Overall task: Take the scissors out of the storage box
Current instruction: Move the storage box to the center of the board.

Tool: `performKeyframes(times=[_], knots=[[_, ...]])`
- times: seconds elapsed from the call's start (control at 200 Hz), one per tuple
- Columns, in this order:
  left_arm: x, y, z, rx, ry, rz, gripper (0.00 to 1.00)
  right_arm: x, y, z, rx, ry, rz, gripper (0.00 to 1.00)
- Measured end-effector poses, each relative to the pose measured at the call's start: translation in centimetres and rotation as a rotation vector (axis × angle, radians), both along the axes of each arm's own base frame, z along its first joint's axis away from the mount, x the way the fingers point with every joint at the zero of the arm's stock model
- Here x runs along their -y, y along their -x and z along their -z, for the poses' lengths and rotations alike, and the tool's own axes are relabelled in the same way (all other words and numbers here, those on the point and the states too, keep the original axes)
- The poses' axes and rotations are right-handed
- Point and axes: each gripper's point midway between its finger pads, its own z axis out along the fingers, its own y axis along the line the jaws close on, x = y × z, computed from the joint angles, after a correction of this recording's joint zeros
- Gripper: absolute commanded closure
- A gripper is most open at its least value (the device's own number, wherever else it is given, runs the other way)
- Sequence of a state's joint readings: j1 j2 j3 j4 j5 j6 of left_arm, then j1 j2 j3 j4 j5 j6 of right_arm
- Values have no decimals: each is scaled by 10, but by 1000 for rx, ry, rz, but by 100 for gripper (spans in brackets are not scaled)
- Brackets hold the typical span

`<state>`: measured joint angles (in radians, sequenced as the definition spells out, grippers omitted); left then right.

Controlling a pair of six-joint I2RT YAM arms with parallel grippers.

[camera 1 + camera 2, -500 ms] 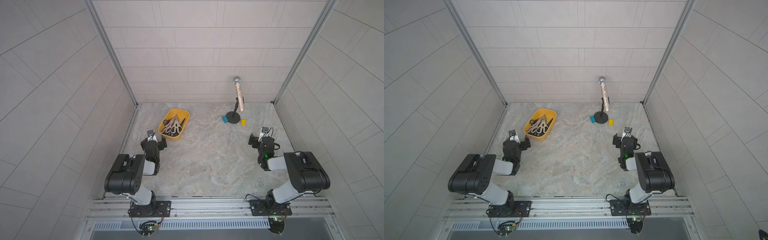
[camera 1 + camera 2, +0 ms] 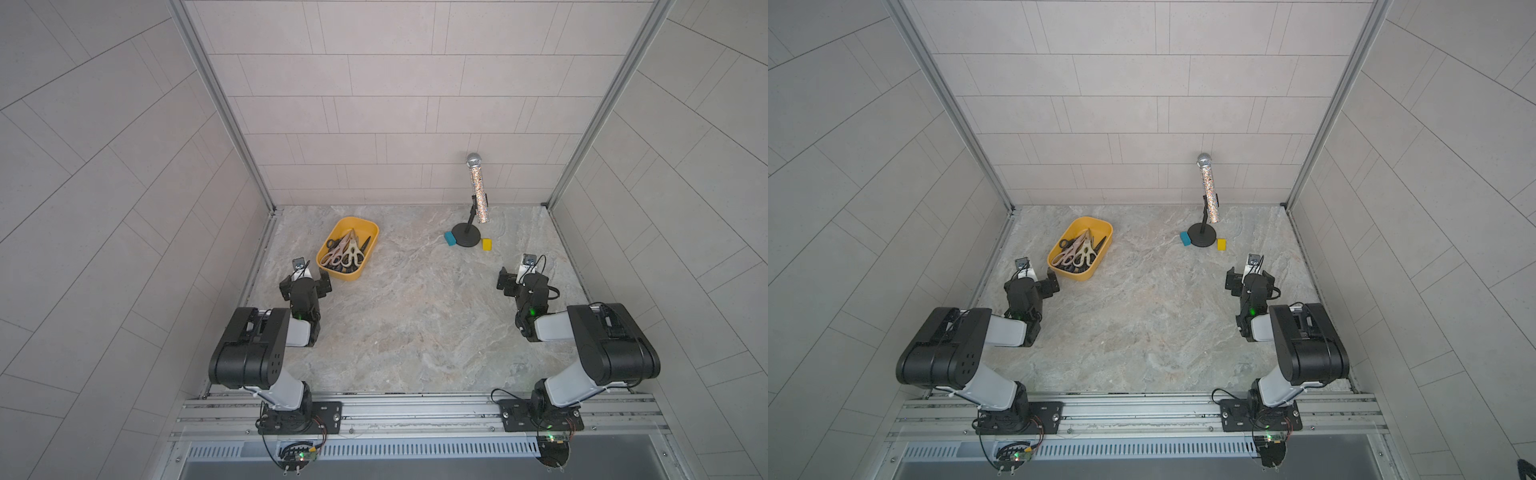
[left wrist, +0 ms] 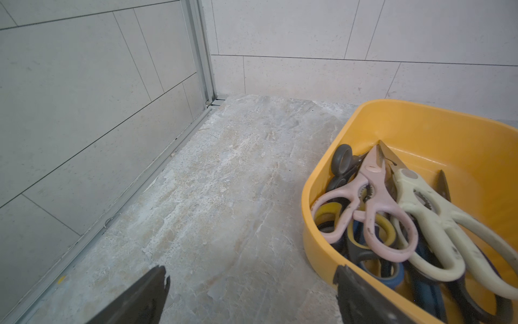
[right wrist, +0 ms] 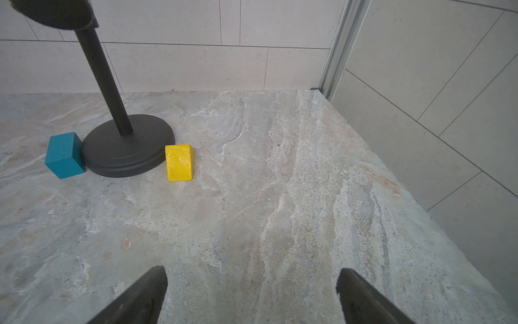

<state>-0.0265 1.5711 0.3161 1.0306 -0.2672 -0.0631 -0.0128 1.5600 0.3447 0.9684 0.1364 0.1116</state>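
Observation:
The yellow storage box sits at the back left of the stone table. Several scissors lie piled in it. In the left wrist view pink shears and cream shears lie on top of darker pairs, inside the box's rim. My left gripper stands open just short of the box's near end, with only bare table between its fingers. Far from the box at the right, my right gripper is open and holds nothing.
A glittery microphone leans on a black stand with a round base at the back right. A blue block and a small yellow block flank the base. Tiled walls close in three sides.

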Motion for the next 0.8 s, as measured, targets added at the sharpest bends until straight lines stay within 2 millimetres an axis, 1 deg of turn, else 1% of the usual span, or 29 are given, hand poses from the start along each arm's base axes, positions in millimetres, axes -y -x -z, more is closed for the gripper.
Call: performKeyframes(times=[0.245, 0.475, 0.57, 0.615, 0.68, 0.74, 0.8], knots=[[0, -8, -3, -15, -3, -5, 0, 0, 0, 0, 0, 0, 0, 0], [1, -7, -1, -26, -7, -2, 0, 0, 0, 0, 0, 1, -1, 2], [7, -5, -2, -43, -21, 9, 0, 0, 3, -5, -4, 6, 2, 3], [10, -3, -7, -52, -29, 17, 0, -1, 5, -15, 6, 12, 6, 3], [12, -4, -22, -50, -34, 23, 0, -3, 7, -34, 25, 23, 15, 3], [14, -7, -45, -31, -30, 20, 0, -6, 4, -57, 49, 14, 27, 4], [13, -10, -71, -10, -18, 8, 0, -8, -1, -87, 79, -23, 40, 5]])
